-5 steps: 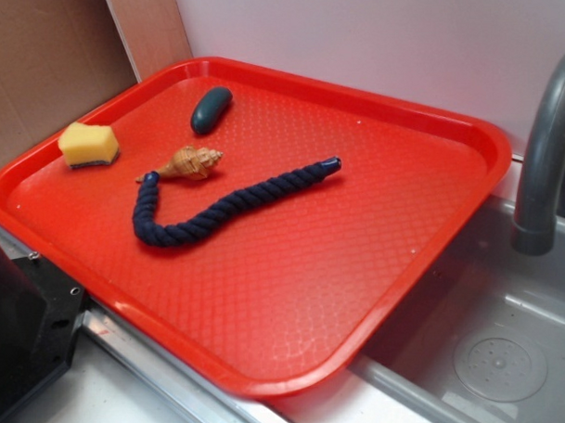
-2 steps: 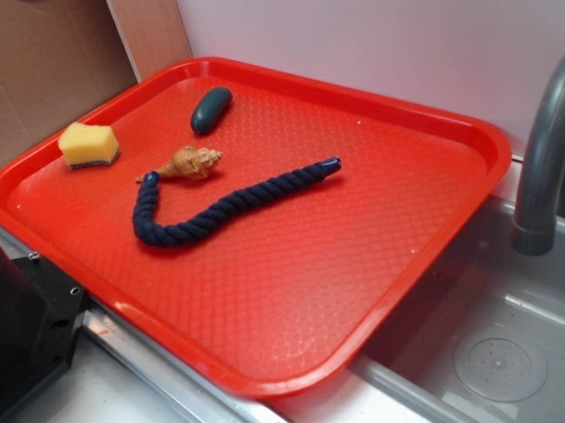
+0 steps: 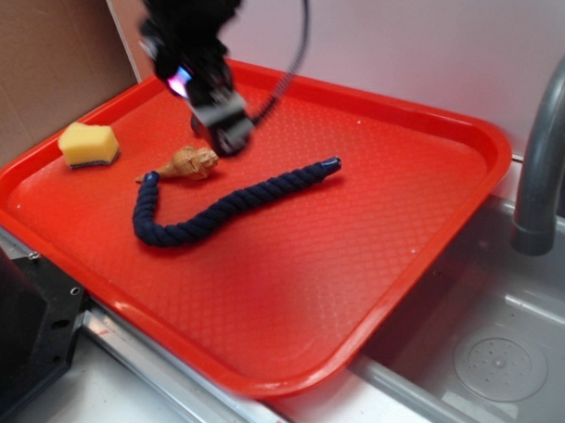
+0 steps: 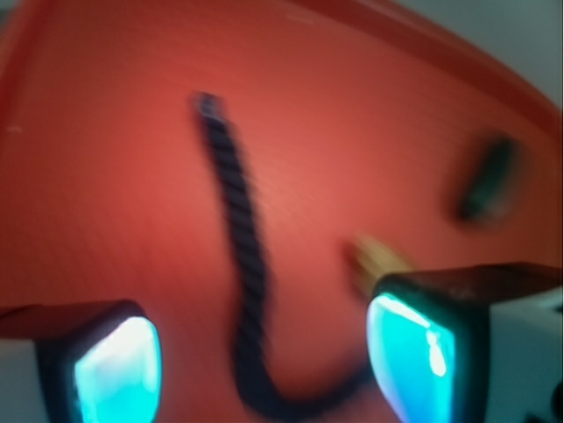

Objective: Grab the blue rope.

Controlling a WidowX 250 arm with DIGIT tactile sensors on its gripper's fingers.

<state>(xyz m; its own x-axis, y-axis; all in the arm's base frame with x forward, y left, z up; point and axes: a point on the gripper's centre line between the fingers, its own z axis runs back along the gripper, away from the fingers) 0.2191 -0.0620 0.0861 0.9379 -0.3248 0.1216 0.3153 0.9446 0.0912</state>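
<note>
Arm blurred, reaching down from above; gripper [image 3: 226, 130] open (fingers [image 4: 115, 366] apart), holding nothing.

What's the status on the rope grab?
Pincer open, above the tray's far side, empty. Blue rope flat on tray, untouched. Seashell beside rope's hooked end, near the pincer; could crowd a grasp there.

A plain pale wall [image 3: 397, 40] runs behind the work area. A brown cardboard panel [image 3: 45, 62] stands at the rear left corner. At right, a grey sink basin [image 3: 491, 334] with a round drain [image 3: 499, 362] sits below a curved grey faucet [image 3: 545, 156]. A metal rail [image 3: 168, 383] borders the front edge. Lighting is even and diffuse.
</note>
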